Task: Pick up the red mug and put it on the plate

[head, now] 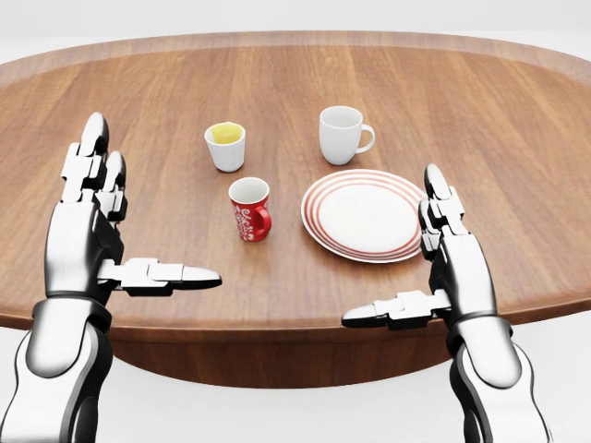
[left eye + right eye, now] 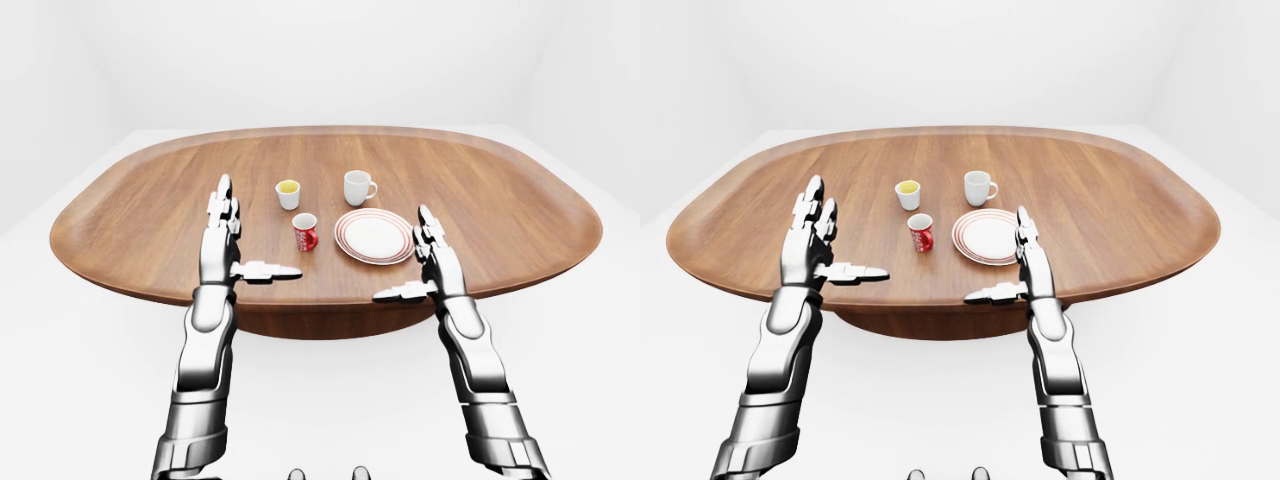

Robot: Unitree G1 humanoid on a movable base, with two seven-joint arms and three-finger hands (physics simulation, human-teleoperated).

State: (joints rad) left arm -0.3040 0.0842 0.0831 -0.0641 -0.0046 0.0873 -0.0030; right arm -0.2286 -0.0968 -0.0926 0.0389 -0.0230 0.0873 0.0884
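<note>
- On the table [image 1: 111, 83], near its middle in the head view, the red mug [image 1: 250, 209] stands upright, handle turned toward the plate [image 1: 367, 214], which lies just beside it at 3 o'clock, not touching.
- At 12 o'clock from the mug sits a white cup [image 1: 225, 146] with yellow inside; a white mug [image 1: 343, 135] stands at 12 o'clock from the plate.
- Left hand [image 1: 109, 238] hovers spread and empty at the mug's 8 o'clock, thumb pointing inward; right hand [image 1: 432, 268] hovers likewise released at the plate's 5 o'clock.
- Step in hand, by the look of it: the approach, with nothing grasped.
- Next move likely calls for one hand to reach to the mug, close round its body clear of the white cup, then lift it toward 3 o'clock onto the plate.
</note>
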